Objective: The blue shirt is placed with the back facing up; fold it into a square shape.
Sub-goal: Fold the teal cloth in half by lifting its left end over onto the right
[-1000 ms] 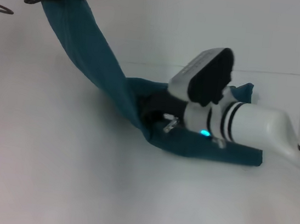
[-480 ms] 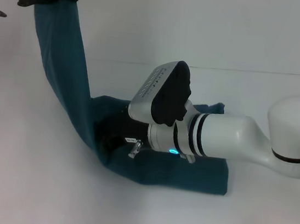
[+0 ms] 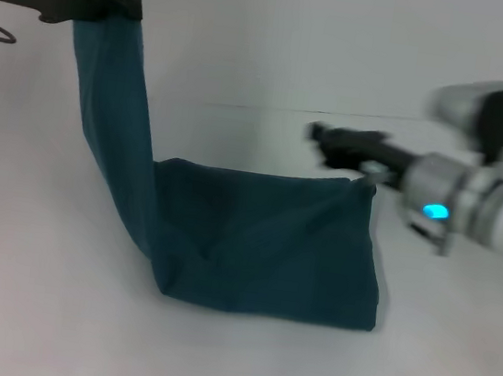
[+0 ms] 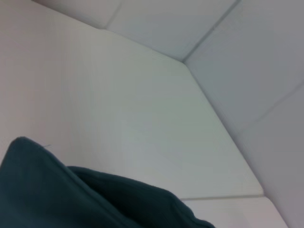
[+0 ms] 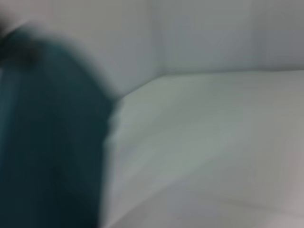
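The blue shirt is plain teal. Its lower part lies as a broad rectangular panel on the white table. A narrow band of it rises steeply to the upper left. There my left gripper is shut on its end, high above the table. My right gripper hovers in motion blur just above and beyond the panel's far right corner; I cannot tell whether it touches the cloth. The shirt fills the low corner of the left wrist view. The shirt is a blurred mass in the right wrist view.
The white table meets another white tabletop behind the shirt, along a thin seam. Bare table surface surrounds the cloth in front and to the left. My right arm reaches in from the right edge.
My right arm has pulled off the shirt, moving right and up. The cloth it covered now shows as a wide flat panel. My left gripper stays high at the left with the shirt.
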Controlling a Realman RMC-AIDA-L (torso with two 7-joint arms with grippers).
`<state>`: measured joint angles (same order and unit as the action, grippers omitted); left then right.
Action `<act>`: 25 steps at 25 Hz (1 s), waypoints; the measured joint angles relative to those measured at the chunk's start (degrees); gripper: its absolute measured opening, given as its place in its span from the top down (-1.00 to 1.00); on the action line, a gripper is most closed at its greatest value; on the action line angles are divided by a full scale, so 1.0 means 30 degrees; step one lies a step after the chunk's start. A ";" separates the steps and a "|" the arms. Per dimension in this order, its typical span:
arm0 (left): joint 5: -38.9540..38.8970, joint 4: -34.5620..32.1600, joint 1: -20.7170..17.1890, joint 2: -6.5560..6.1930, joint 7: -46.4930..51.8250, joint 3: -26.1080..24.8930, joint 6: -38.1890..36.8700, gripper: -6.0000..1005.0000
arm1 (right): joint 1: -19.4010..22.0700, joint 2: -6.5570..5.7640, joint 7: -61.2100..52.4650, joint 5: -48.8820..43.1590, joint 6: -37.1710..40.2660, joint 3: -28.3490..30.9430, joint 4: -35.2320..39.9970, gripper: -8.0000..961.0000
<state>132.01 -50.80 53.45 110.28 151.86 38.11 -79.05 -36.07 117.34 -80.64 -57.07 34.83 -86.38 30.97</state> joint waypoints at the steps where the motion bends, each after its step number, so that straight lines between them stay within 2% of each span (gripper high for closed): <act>1: -0.0072 -0.0003 0.0088 0.0015 -0.0167 0.0005 -0.0167 0.85 | 0.0523 -0.0282 -0.0424 -0.0015 0.0386 0.0939 0.0003 0.98; 4: -0.0272 -0.0001 0.0300 0.0071 -0.0428 0.0085 -0.0421 0.85 | 0.1954 -0.1171 -0.1593 -0.0017 0.1630 0.3483 0.0029 0.98; 8: -0.0631 0.0032 0.0671 0.0188 -0.0555 0.0467 -0.0722 0.85 | 0.3708 -0.2154 -0.2759 -0.0017 0.3456 0.6378 -0.0022 0.98; 12: -0.1061 -0.0023 0.1572 0.0891 -0.0521 0.1315 -0.0890 0.85 | 0.5171 -0.2989 -0.3570 -0.0029 0.4670 0.8186 0.0060 0.98; 16: -0.1178 -0.0034 0.2316 0.1701 -0.0458 0.2098 -0.0937 0.85 | 0.6182 -0.3324 -0.3692 -0.0095 0.5283 0.9667 0.0013 0.98; 20: -0.1195 -0.0071 0.2877 0.2870 -0.0480 0.3132 -0.1085 0.85 | 0.6653 -0.3351 -0.3700 -0.1202 0.5588 1.1348 -0.0004 0.99; 21: -0.1195 -0.0071 0.2877 0.2870 -0.0480 0.3132 -0.1085 0.85 | 0.6662 -0.3327 -0.3703 -0.1428 0.5681 1.1605 -0.0022 0.99; 22: -0.1222 -0.0255 0.3014 0.3768 -0.0544 0.4167 -0.1158 0.85 | 0.6674 -0.3227 -0.3776 -0.2146 0.5853 1.2345 -0.0031 0.98; 23: -0.1251 -0.0384 0.2954 0.4395 -0.0551 0.5241 -0.1146 0.85 | 0.6681 -0.3191 -0.3832 -0.2461 0.5904 1.2605 -0.0004 0.98; 24: -0.1251 -0.0384 0.2954 0.4395 -0.0551 0.5241 -0.1146 0.85 | 0.6681 -0.3191 -0.3832 -0.2461 0.5904 1.2605 -0.0004 0.98; 25: -0.1378 -0.0349 0.2853 0.4579 -0.0537 0.5838 -0.1015 0.85 | 0.6665 -0.3148 -0.3880 -0.2679 0.5980 1.2777 0.0017 0.98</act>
<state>127.88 -51.85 62.01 124.02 150.25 55.63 -82.10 -16.07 107.90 -92.28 -65.10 52.77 -48.05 31.02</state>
